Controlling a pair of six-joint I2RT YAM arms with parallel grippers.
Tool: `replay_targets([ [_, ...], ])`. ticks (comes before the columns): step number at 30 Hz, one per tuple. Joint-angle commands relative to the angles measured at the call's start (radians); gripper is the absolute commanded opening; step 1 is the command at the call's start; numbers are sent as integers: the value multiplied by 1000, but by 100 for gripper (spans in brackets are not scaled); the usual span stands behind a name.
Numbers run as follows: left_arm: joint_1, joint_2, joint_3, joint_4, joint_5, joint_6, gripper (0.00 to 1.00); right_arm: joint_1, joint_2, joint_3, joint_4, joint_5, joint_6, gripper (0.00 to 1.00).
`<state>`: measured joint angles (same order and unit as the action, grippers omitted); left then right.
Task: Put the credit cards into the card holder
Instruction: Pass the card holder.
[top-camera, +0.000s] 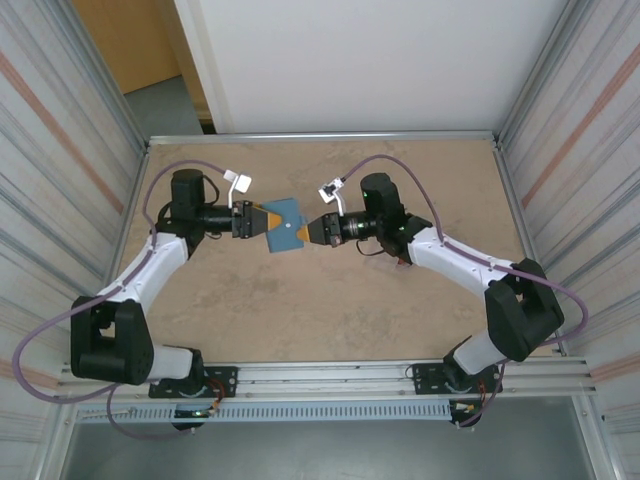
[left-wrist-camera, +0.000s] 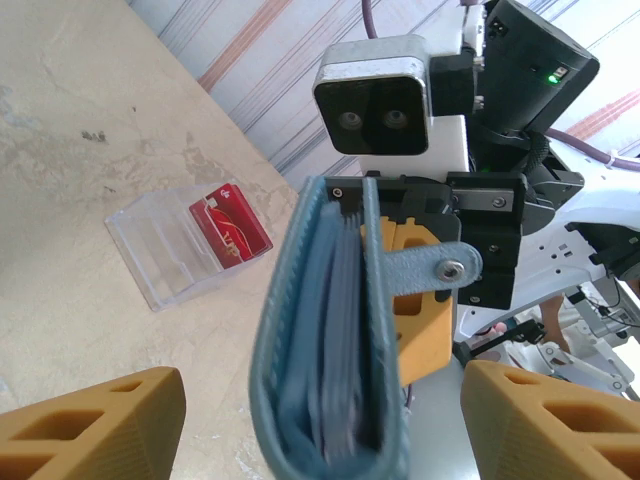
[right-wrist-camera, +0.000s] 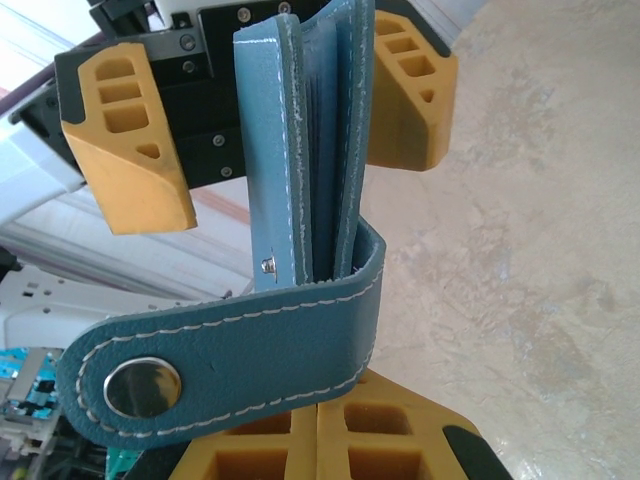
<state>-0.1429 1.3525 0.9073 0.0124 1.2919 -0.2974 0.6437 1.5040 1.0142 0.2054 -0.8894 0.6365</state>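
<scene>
You are gripping the card holder (top-camera: 285, 225) mid-frame in your closed right end effector (top-camera: 310, 230), while your left end effector (top-camera: 263, 220) is standing open astride its other edge.

The place is identified as a robotics laboratory test cell. A table (top-camera: 300, 310) with a beige stone-pattern top is enclosed on the left by a ribbed panel wall (top-camera: 60, 150) and on the right by a matching ribbed panel wall (top-camera: 580, 120), and at the back by a plain white panel (top-camera: 370, 60). Two white and black robot arms, the left arm (top-camera: 150, 265) and the right arm (top-camera: 470, 262), are bolted to an aluminium rail (top-camera: 330, 375) at the near edge. Purple cables (top-camera: 40, 350) are routed along the arms in loose loops. A two-lens camera module (left-wrist-camera: 375, 95) is mounted on the right wrist. A wooden door (top-camera: 120, 40) and grey floor (top-camera: 165, 100) are seen beyond the enclosure.
</scene>
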Motion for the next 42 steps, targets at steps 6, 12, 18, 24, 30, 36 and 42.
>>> replay_targets([
  [6, -7, 22, 12, 46, 9, -62, 64, 23, 2, 39, -15, 5, -52, 0],
  [12, -12, 17, 4, 48, -5, -73, 59, 25, 13, 60, -32, 2, -63, 0],
  [18, -12, 19, 3, 54, -5, -85, 51, 26, 2, 57, -47, 11, -76, 0],
  [24, -12, 20, 6, 70, -3, -106, 27, 30, 1, 52, -50, 10, -70, 0],
  [30, -12, 12, 0, 71, -6, -105, 0, 31, 4, 58, -44, 17, -63, 0],
  [36, 1, 9, -1, 66, -16, -94, 0, 28, -26, 36, -68, 28, -74, 21],
  [42, 19, 0, -6, 64, -14, -80, 0, -43, -158, -49, -123, 18, -97, 34],
])
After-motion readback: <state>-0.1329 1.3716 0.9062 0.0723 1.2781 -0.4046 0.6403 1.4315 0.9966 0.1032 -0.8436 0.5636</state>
